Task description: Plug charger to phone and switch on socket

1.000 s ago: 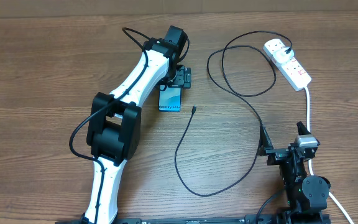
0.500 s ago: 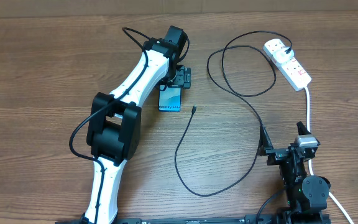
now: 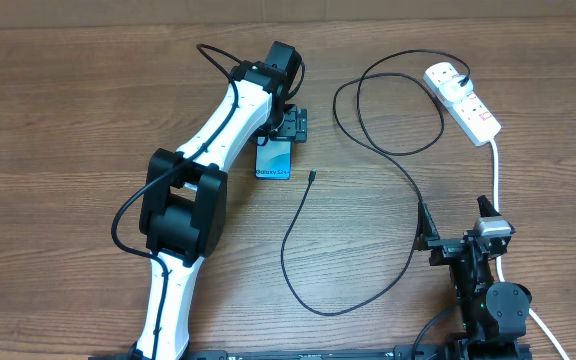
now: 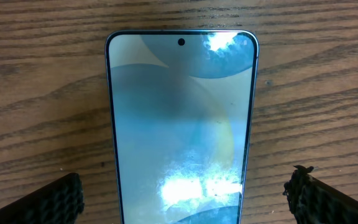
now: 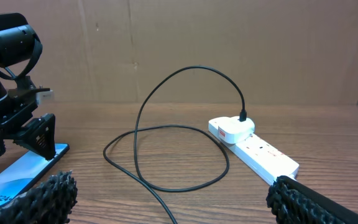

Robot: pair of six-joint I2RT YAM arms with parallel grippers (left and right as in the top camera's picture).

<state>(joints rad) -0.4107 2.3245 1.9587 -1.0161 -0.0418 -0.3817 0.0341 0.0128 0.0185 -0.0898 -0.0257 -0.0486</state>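
Charger (image 3: 284,250) plugged into socket (image 3: 465,101); tip beside phone (image 3: 274,160), unconnected. Left gripper (image 3: 289,127) above phone, right gripper (image 3: 455,222) well away: fingers apart, empty. Connecting and switching probably remain.

Bare table (image 3: 68,120) lies open on either side of the phone (image 4: 182,112), inside the wide-spread fingers of the left gripper (image 4: 185,202), which overhangs its far end. Between phone and socket (image 3: 465,102) the charger (image 3: 283,250) loops across the wood, barring any straight low path

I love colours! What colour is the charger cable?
The charger cable is black, clearest from overhead.
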